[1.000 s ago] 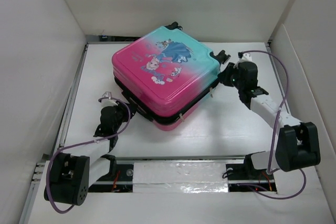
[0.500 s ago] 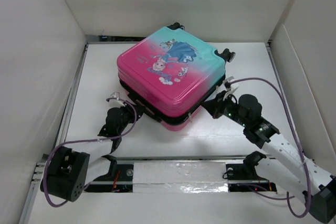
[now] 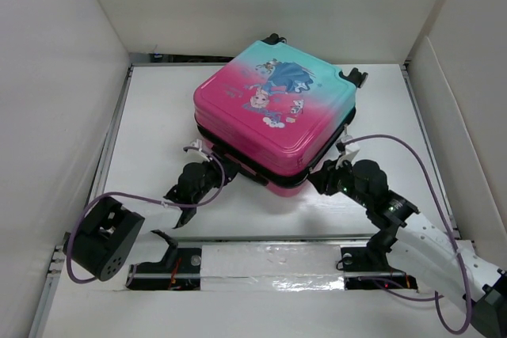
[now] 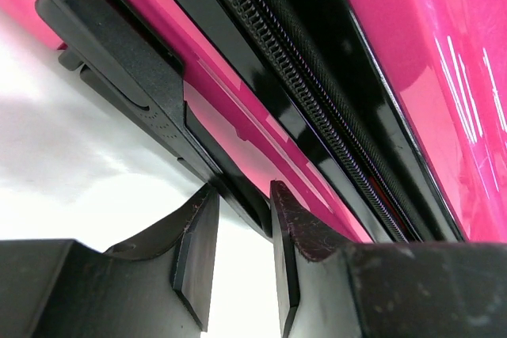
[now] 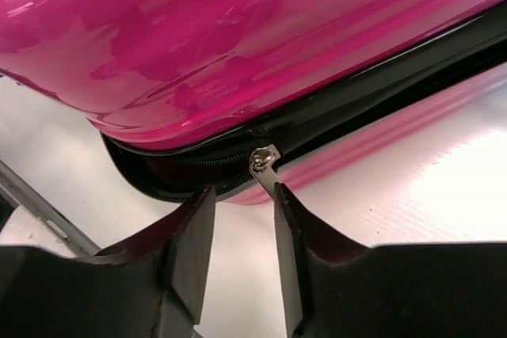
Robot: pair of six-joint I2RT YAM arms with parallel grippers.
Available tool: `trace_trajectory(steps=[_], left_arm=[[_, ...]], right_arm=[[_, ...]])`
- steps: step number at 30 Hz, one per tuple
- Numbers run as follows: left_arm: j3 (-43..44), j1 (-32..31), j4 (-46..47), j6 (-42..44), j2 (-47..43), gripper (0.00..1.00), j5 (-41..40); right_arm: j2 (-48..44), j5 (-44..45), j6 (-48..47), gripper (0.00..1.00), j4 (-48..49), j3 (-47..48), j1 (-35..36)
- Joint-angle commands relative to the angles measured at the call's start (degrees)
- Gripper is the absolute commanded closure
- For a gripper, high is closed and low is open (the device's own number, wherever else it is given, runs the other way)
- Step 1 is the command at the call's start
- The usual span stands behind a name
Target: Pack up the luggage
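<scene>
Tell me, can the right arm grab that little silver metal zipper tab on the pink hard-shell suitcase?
Probably yes. The right gripper is open right by the silver metal zipper tab of the pink hard-shell suitcase, with nothing between them.

This is a robotics lab test cell rather than a lived-in room. A white table [image 3: 150,116] is boxed in by plain white panels [image 3: 55,77] on the left, far and right sides. Two black-and-white robot arms [image 3: 424,239] are bolted to a taped rail [image 3: 269,263] along the near edge, and purple cables [image 3: 392,138] loop from them.
</scene>
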Motion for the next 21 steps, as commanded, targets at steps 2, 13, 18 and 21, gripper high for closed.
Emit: trace_trajectory(steps=[2,13,18,21], left_arm=[[1.3,-2.9,4.1,1.5,1.1,1.00,7.9],[2.0,-2.9,0.9,3.2,-2.0,1.00,6.2],[2.0,-2.9,1.9,3.1,-0.9,1.00,6.7],[2.1,-2.9,2.6,3.0,-0.3,1.00,7.1]], right_arm=[[0.9,-2.4,0.9,0.60,6.3,-2.8,-1.6],[7.1,-2.5,0.5,0.61,13.2,-4.1,-3.8],[6.5,-1.0,1.1,0.85,10.2,-4.3,-3.8],[3.2,-0.3,1.7,0.92,9.3,-5.1,-3.8]])
